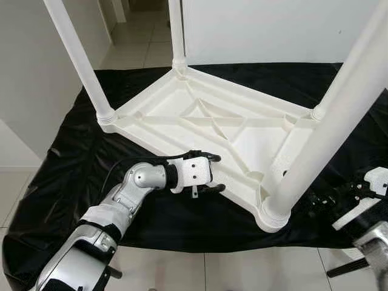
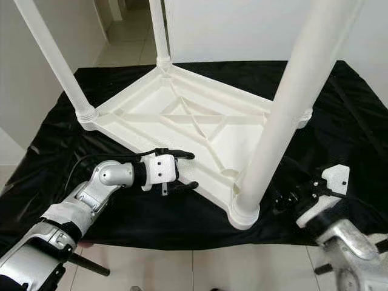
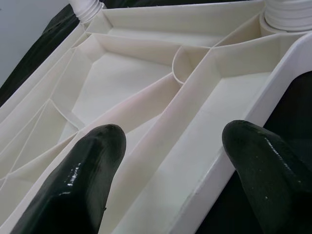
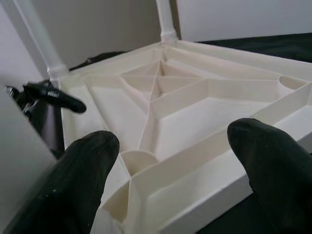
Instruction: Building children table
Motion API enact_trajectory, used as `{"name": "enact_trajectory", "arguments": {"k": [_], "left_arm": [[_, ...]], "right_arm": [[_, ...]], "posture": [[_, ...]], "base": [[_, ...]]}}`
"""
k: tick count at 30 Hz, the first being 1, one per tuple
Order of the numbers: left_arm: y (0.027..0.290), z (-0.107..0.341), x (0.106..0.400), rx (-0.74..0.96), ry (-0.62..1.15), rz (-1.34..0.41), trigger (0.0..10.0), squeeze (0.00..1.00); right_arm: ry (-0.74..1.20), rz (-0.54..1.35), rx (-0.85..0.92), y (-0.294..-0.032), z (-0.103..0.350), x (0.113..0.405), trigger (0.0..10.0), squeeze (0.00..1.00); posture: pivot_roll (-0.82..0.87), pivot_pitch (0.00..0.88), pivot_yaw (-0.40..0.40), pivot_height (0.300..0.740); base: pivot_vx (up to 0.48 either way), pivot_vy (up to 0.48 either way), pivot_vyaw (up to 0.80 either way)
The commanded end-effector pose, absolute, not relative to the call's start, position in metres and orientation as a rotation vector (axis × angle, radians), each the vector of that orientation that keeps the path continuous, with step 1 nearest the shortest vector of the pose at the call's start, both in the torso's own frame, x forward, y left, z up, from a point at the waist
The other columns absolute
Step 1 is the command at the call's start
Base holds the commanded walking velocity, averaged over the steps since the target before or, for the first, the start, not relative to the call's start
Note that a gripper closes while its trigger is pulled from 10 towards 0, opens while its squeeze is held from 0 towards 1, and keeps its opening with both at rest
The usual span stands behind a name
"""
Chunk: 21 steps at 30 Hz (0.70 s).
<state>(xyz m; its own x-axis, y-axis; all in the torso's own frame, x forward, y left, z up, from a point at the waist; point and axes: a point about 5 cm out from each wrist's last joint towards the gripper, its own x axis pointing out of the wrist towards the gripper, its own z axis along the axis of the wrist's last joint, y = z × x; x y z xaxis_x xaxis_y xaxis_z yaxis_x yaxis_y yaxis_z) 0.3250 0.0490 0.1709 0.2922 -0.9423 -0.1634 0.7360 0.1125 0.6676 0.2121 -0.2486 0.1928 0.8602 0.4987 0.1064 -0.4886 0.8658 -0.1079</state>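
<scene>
Four white legs stand up from the upturned children's table (image 1: 212,124), which lies top-down on a black sheet (image 1: 66,163) spread over a work table (image 1: 200,273). From the left, we reach in with our left gripper (image 1: 209,174), its fingers (image 3: 83,175) spread apart and set astride the table's near rim (image 3: 229,161), one over the ribbed underside and one outside above the sheet; they grip nothing. Past it, the rear-left leg (image 1: 76,54) and the far leg (image 1: 176,30) sit in their corner sockets. The nearest leg (image 1: 327,127) rises from the front corner socket (image 1: 271,212) close to our head camera. On the right, our right gripper (image 2: 300,195) hovers just beside that corner, fingers (image 4: 273,161) likewise parted and empty, facing the table's open frame from the other side.

With all four legs in place, we judge the build nearly done, with only the turning-over or a last check of the fit remaining. We see the risk in the lift: the rim is thin, smooth plastic, and fingers closing on it off-centre could slip or tip the table sideways. An uneven pull from one arm could also loosen a leg that is not fully seated, or drag the loose sheet and shift the whole table.
</scene>
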Motion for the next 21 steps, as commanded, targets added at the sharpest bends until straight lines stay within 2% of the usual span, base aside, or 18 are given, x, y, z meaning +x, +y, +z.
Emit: {"name": "enact_trajectory", "arguments": {"k": [1, 4, 5, 7, 21], "left_arm": [[0.052, 0.169, 0.326, 0.746, -0.321, -1.255, 10.0, 0.0], [0.052, 0.169, 0.326, 0.748, -0.321, -1.257, 10.0, 0.0], [0.052, 0.168, 0.326, 0.752, -0.319, -1.26, 10.0, 0.0], [0.053, 0.168, 0.326, 0.754, -0.317, -1.261, 10.0, 0.0], [0.056, 0.167, 0.326, 0.766, -0.308, -1.256, 10.0, 0.0]], "right_arm": [[-0.064, 0.628, -0.124, -0.248, 0.193, 0.2, 10.0, 0.0], [-0.01, 0.694, -0.144, -0.247, 0.191, 0.193, 10.0, 0.0], [0.065, 0.789, -0.148, -0.244, 0.189, 0.182, 10.0, 0.0], [0.095, 0.842, -0.138, -0.241, 0.188, 0.177, 10.0, 0.0], [0.156, 0.985, -0.157, -0.234, 0.19, 0.174, 10.0, 0.0]], "posture": [[-0.11, 0.093, 0.092, 0.74], [-0.11, 0.092, 0.095, 0.74], [-0.11, 0.093, 0.097, 0.74], [-0.11, 0.093, 0.099, 0.74], [-0.08, 0.091, 0.092, 0.74]], "base": [[0.0, 0.0, 0.0], [0.0, 0.0, 0.0], [0.0, 0.0, 0.0], [0.0, 0.0, 0.0], [0.0, 0.0, 0.0]]}}
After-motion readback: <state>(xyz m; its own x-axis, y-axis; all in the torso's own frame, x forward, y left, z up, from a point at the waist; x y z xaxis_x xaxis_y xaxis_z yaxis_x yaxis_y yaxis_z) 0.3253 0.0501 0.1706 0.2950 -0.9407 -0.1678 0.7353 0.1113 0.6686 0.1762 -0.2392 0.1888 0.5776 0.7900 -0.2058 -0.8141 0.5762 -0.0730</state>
